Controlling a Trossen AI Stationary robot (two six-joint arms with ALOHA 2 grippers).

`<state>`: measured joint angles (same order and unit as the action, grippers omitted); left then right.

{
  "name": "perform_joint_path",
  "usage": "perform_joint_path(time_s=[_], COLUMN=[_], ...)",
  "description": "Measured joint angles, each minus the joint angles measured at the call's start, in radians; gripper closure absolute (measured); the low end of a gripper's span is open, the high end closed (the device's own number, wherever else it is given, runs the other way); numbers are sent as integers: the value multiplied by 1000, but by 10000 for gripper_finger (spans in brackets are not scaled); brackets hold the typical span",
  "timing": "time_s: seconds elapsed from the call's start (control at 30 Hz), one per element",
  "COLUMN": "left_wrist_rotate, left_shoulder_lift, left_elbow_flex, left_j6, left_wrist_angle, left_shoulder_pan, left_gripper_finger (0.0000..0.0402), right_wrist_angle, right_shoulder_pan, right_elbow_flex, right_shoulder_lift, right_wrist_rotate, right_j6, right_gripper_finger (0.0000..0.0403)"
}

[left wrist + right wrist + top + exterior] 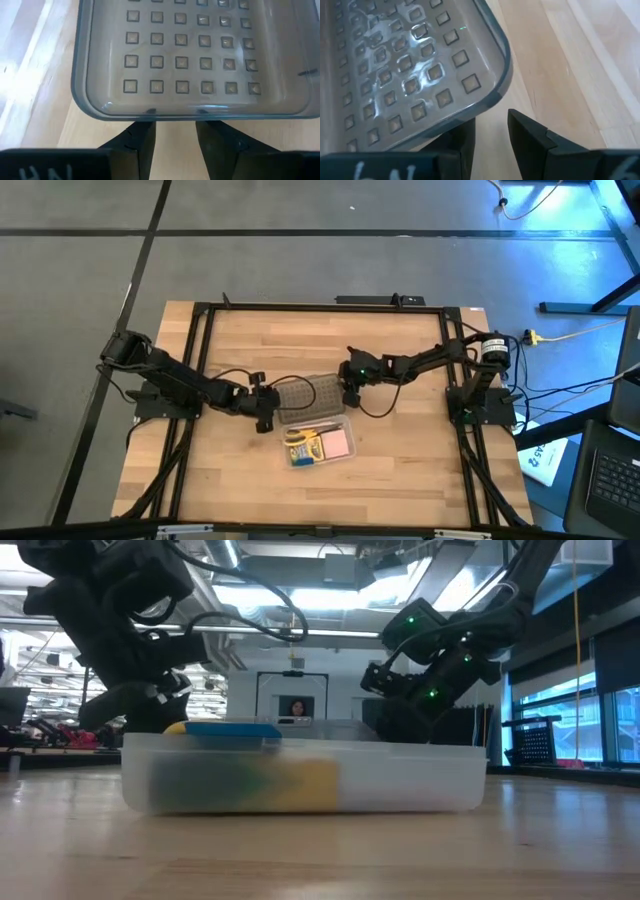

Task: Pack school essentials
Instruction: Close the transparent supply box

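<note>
The pale butcher-block wooden table [400, 470] has a smooth satin finish, with visible plank seams and a soft sheen in the low view. The grey plastic lid [190, 55] is translucent and glossy, catching little highlights around its moulded squares, and its rim looks smooth and rounded. The clear plastic case [420, 780] is more frosted, kind of milky. The black gripper fingers [137, 150] look like matt hard plastic.

No text reads clearly (only blurred marks).
</note>
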<state>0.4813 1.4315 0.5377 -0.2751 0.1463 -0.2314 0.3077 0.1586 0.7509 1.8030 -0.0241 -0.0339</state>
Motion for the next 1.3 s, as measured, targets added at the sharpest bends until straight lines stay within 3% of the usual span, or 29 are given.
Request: perform_joint_path(time_s=[0.6,0.97,1.3], left_wrist_rotate=[62,75,86], left_shoulder_lift=[-2,-3,-3], left_elbow_flex=[30,36,36], left_j6=[118,132,153], left_wrist_angle=[10,12,15], left_shoulder_pan=[-71,-78,-93], left_gripper_finger=[266,266,266], right_wrist_angle=[11,-18,-60], right_shoulder_pan=[-25,-26,-28], right_elbow_flex=[0,3,3], right_shoulder_lift=[-5,-132,-143], right_wrist_rotate=[2,1,52], right_j6=[-98,-153,-180], right_gripper_finger=[285,285,285])
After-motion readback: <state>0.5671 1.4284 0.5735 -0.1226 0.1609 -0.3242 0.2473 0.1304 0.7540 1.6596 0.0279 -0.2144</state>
